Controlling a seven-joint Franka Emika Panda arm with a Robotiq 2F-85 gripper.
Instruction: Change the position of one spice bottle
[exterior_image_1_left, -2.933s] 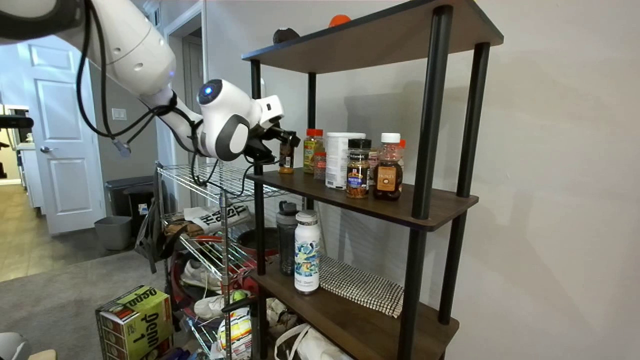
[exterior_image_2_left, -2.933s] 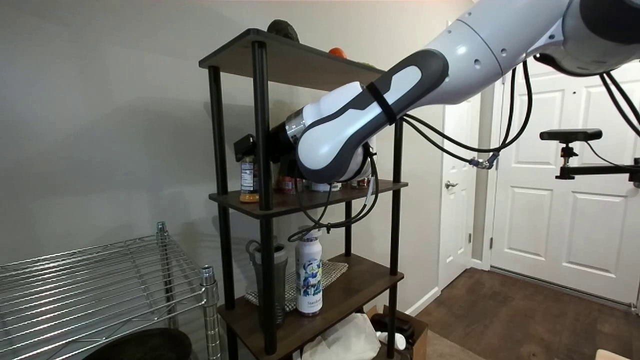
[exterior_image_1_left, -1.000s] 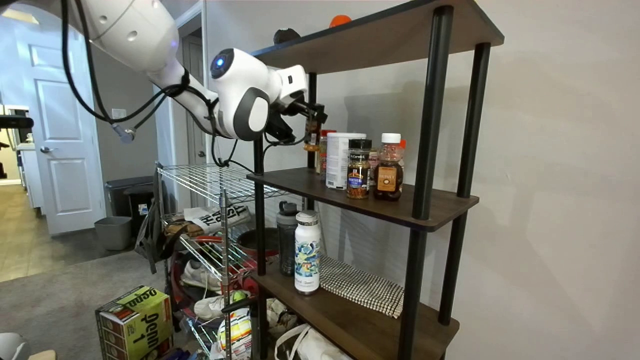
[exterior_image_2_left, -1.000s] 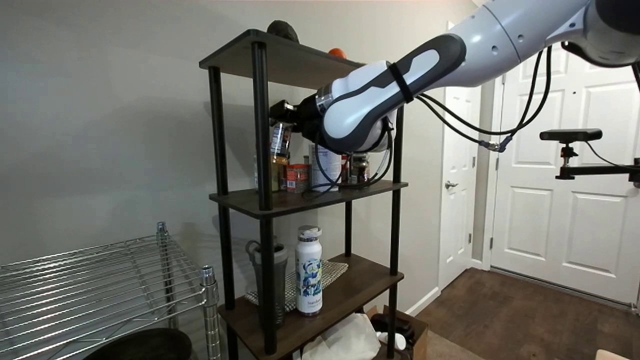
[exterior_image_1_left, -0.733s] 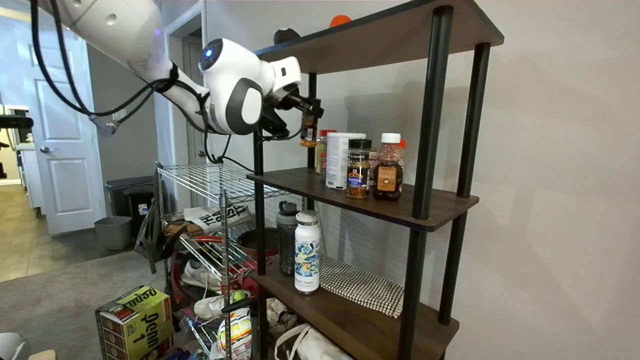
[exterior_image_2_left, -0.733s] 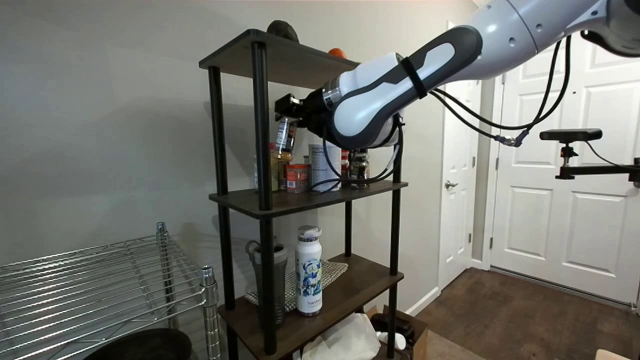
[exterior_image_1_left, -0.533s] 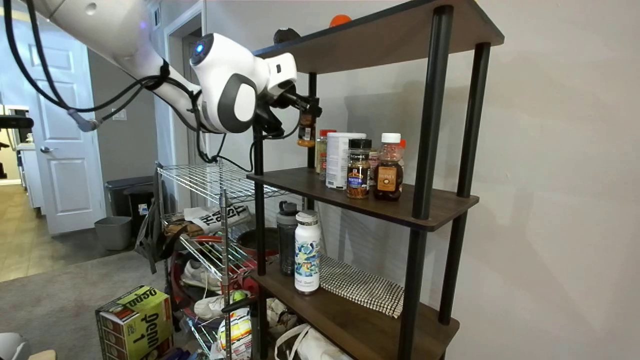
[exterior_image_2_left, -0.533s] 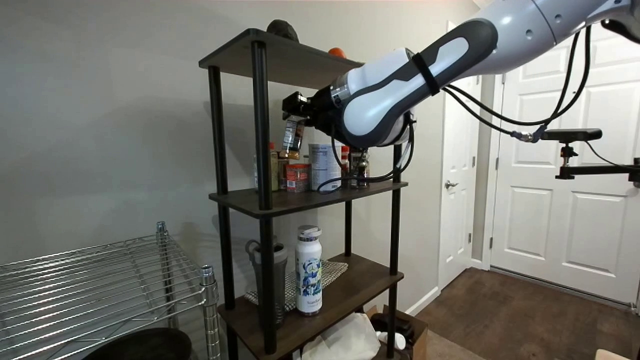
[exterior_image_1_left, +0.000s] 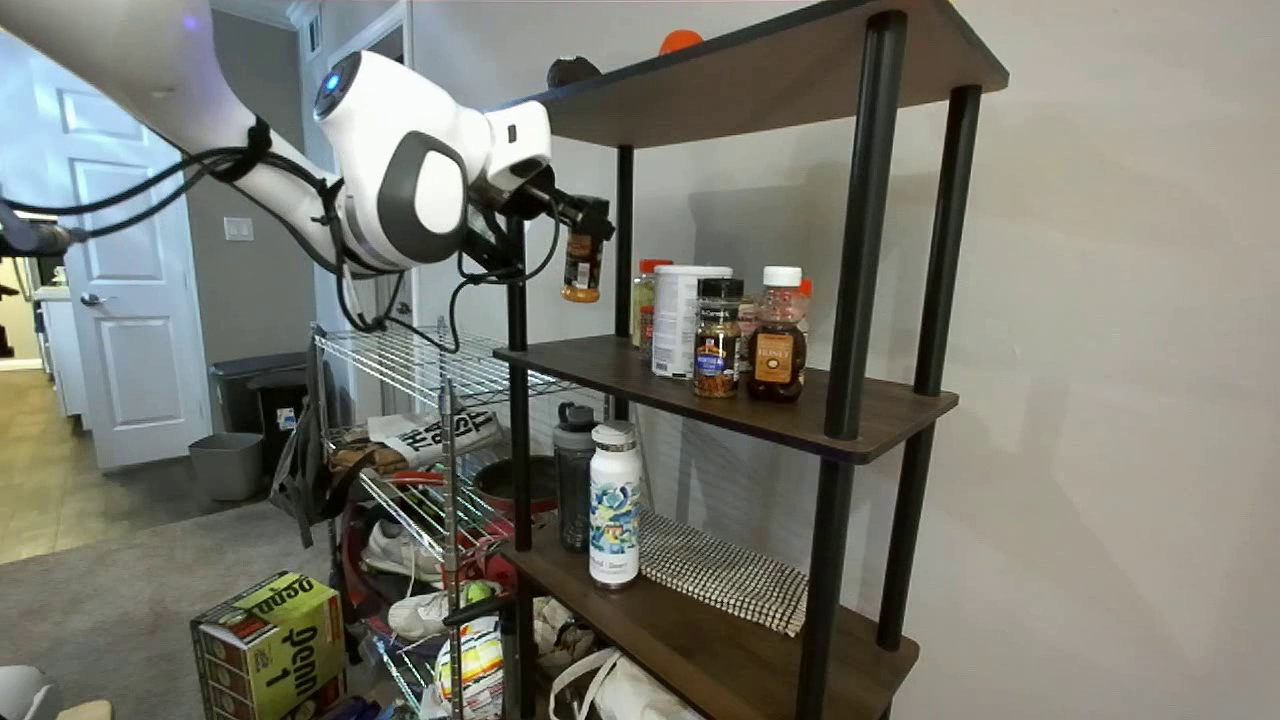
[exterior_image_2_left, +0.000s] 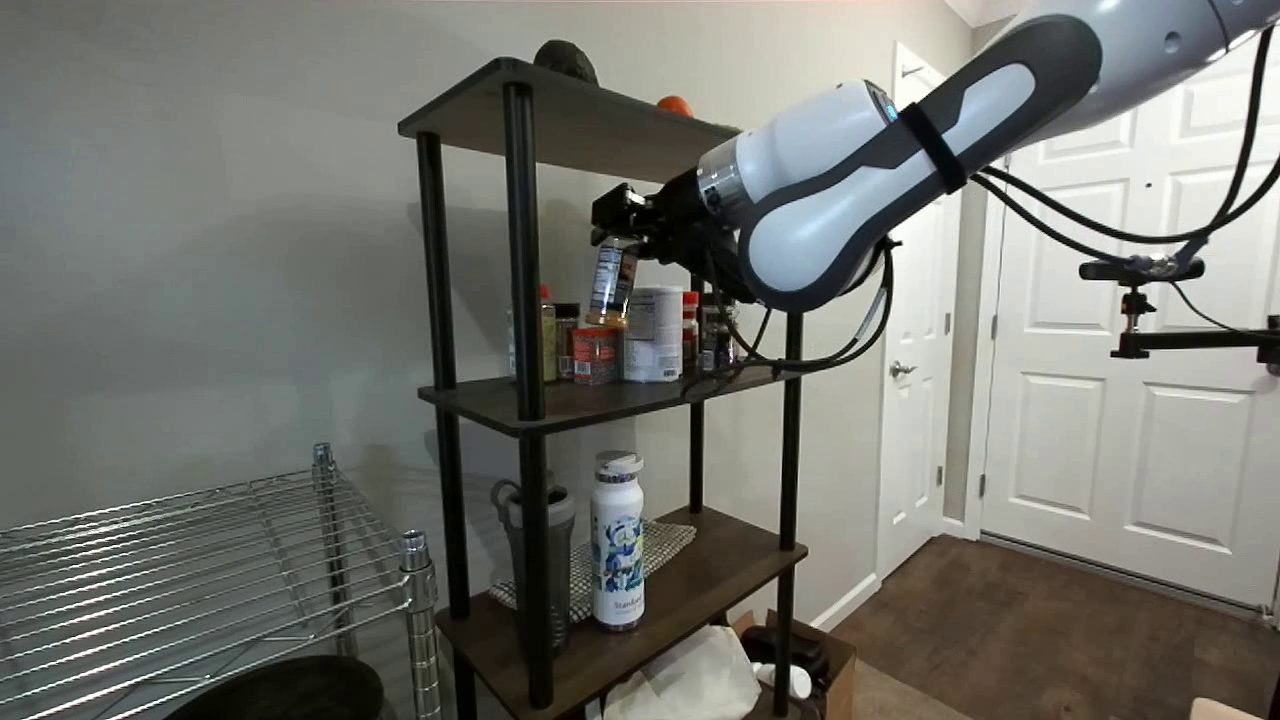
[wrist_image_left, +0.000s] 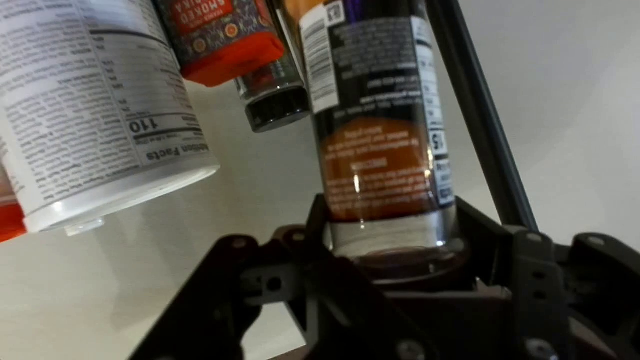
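Note:
The spice bottle (exterior_image_1_left: 582, 268) has a dark label and an orange-brown body. It hangs tilted in my gripper (exterior_image_1_left: 590, 215), above the middle shelf (exterior_image_1_left: 600, 366), in both exterior views. In an exterior view the bottle (exterior_image_2_left: 612, 280) shows just above a small red tin (exterior_image_2_left: 596, 355), and the gripper (exterior_image_2_left: 622, 212) covers its top end. In the wrist view my gripper (wrist_image_left: 390, 212) has a finger on each side of the clear neck end of the bottle (wrist_image_left: 372, 125). The cap is hidden between the fingers. The bottle's base lies beyond the wrist view's upper edge.
A white canister (exterior_image_1_left: 690, 320), a black-capped spice jar (exterior_image_1_left: 715, 345), a honey bottle (exterior_image_1_left: 775, 345) and a red-capped bottle (exterior_image_1_left: 643, 300) stand on the middle shelf. Black posts (exterior_image_1_left: 517, 260) hold the shelves. The top shelf (exterior_image_2_left: 600, 130) is above the gripper. A wire rack (exterior_image_1_left: 400, 350) stands beside.
The spice bottle stood on the middle shelf about three seconds ago with the gripper around its top. It has been lifted, and the arm has since drawn back with it, away from the wall.

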